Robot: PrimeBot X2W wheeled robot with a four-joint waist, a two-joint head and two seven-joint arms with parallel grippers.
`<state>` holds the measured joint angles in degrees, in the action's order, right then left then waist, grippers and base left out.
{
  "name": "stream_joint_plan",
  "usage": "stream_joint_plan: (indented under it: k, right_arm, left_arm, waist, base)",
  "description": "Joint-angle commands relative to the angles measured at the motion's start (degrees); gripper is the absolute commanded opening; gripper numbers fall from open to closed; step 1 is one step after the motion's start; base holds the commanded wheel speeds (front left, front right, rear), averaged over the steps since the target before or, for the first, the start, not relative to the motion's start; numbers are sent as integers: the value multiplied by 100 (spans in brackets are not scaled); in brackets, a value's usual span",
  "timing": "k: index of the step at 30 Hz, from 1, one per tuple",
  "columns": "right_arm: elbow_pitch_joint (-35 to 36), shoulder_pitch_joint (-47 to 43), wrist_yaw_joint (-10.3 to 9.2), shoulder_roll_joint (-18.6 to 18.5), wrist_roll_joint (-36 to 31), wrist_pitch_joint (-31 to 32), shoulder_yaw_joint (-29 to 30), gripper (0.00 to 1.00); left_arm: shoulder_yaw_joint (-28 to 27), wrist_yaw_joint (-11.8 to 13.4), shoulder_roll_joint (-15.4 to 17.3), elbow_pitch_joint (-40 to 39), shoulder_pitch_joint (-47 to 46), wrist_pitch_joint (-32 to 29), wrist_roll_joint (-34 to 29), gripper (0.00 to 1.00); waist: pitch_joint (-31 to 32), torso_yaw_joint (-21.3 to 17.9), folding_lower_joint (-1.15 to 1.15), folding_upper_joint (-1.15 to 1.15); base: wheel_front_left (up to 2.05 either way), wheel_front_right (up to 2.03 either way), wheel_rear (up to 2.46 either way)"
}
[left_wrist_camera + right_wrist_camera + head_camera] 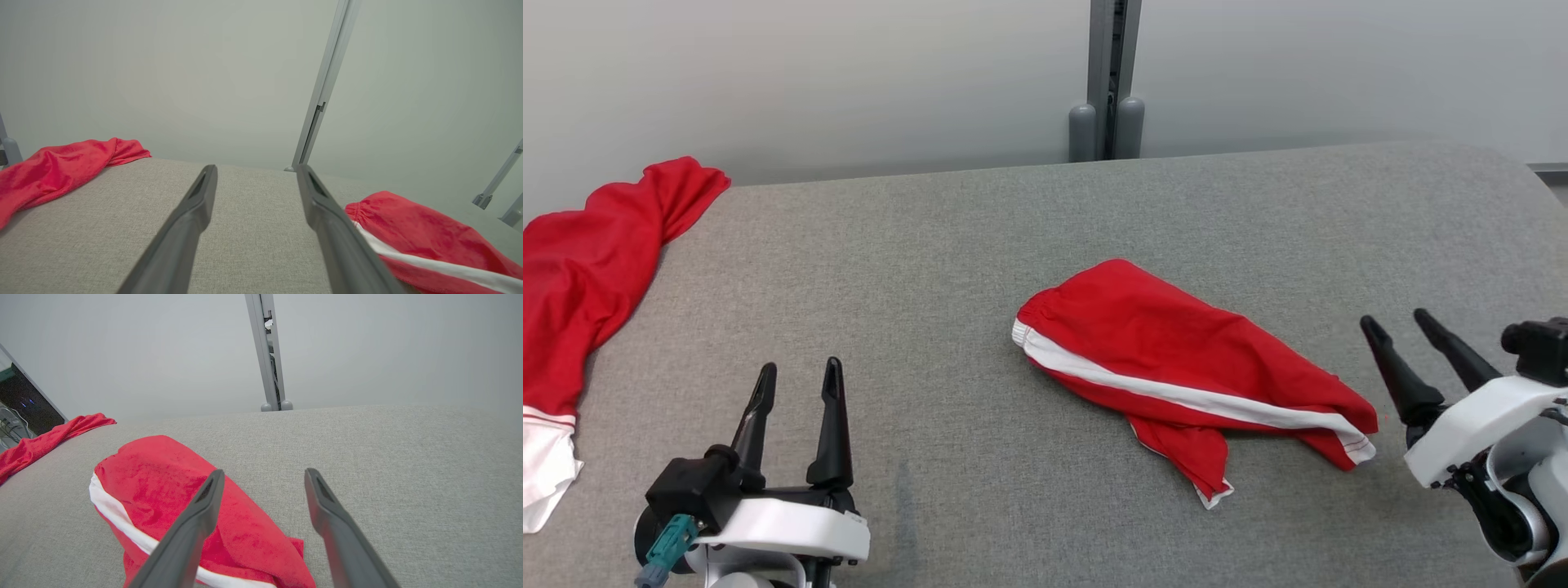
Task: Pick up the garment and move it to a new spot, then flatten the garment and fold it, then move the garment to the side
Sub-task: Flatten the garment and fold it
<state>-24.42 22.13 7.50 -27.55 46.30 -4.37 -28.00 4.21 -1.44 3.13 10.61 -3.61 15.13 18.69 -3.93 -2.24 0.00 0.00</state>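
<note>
We're seeing the red garment [1176,359] lying rumpled at 3 o'clock from mid-table [931,261], left gripper [800,366] and right gripper [1394,317] both hanging spread, empty, so we're guessing flattening, folding, shifting aside are waiting.

Head view high over the grey table [931,286]; both wrist views low, forward-facing, white-striped garment [1176,359] common to all.

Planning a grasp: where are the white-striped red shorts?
In the head view, the shorts lie centre-right on the grey table, left of the right gripper.
</note>
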Motion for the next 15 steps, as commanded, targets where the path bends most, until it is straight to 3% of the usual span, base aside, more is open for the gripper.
stream_joint_plan:
  k: [1,6,15]
  right_arm:
    - [118,-125,-1,-42,-78,-191,152,100]
    - [562,-380,0,181,-400,-631,679,100]
    - [813,-917,0,1021,-1077,-936,1522,100]
  left_arm:
    - [-50,19,41,-36,35,3,19,100]
    - [-130,37,72,-118,69,3,34,100]
    - [-111,43,62,-202,84,3,40,100]
  waist:
    - [29,-22,0,0]
    - [83,-59,0,0]
    - [-2,-45,0,0]
  base:
    - [0,0,0]
    - [0,0,0]
    - [0,0,0]
